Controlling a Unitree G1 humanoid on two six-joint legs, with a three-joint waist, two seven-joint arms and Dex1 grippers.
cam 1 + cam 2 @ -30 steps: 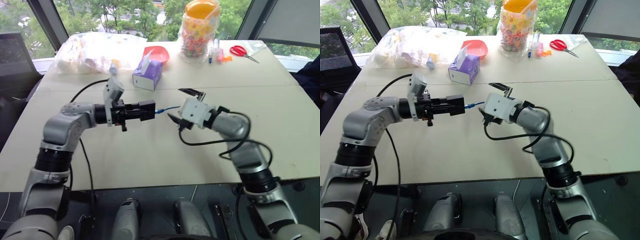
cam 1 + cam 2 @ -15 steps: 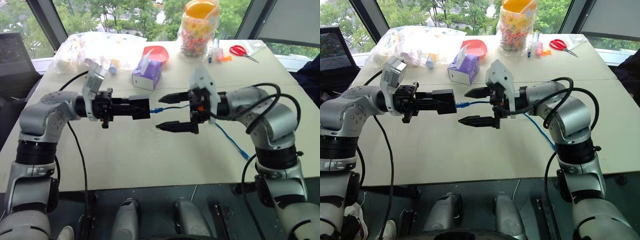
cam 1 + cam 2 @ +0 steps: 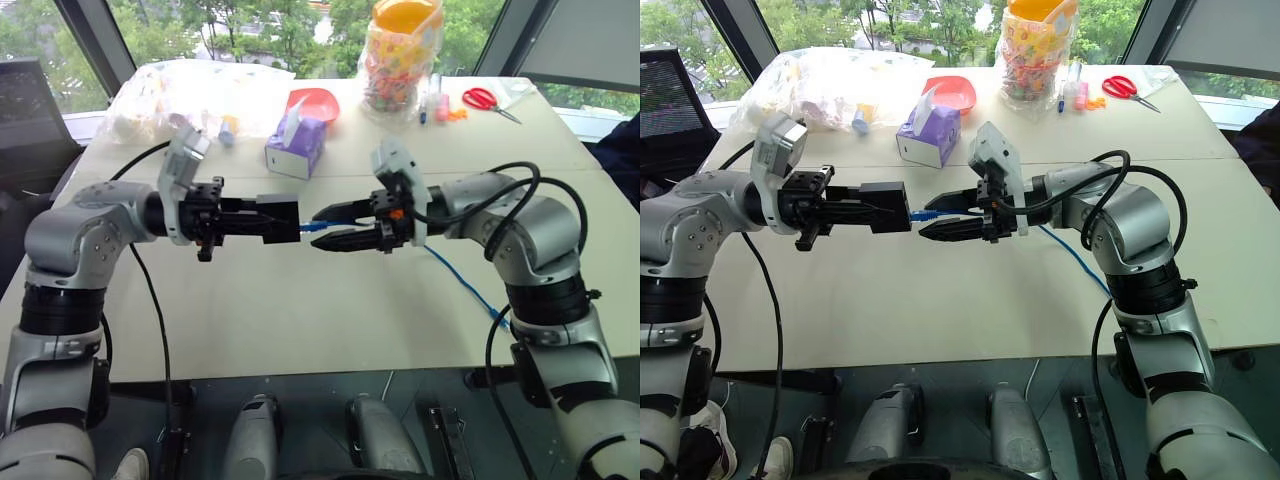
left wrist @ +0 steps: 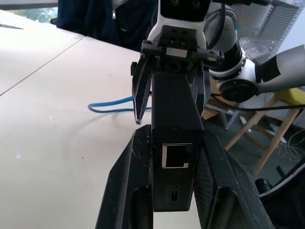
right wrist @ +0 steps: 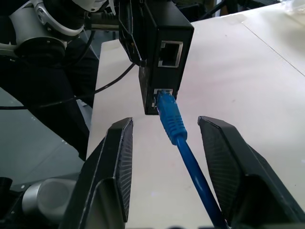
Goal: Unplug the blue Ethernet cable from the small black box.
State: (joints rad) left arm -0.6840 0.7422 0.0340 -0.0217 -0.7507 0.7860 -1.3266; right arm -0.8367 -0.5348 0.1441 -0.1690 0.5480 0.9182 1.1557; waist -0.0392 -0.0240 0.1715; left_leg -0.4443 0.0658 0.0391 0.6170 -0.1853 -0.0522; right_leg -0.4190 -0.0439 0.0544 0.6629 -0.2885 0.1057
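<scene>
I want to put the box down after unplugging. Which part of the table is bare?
The near half of the table is bare, from under the small black box to the front edge, left of the blue Ethernet cable. The far edge is crowded: purple tissue box, red bowl, candy jar, scissors.

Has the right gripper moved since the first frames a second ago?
Yes. The right gripper has swung round to face the small black box and risen, closing in around the blue Ethernet cable; against the purple tissue box it now sits nearer.
</scene>
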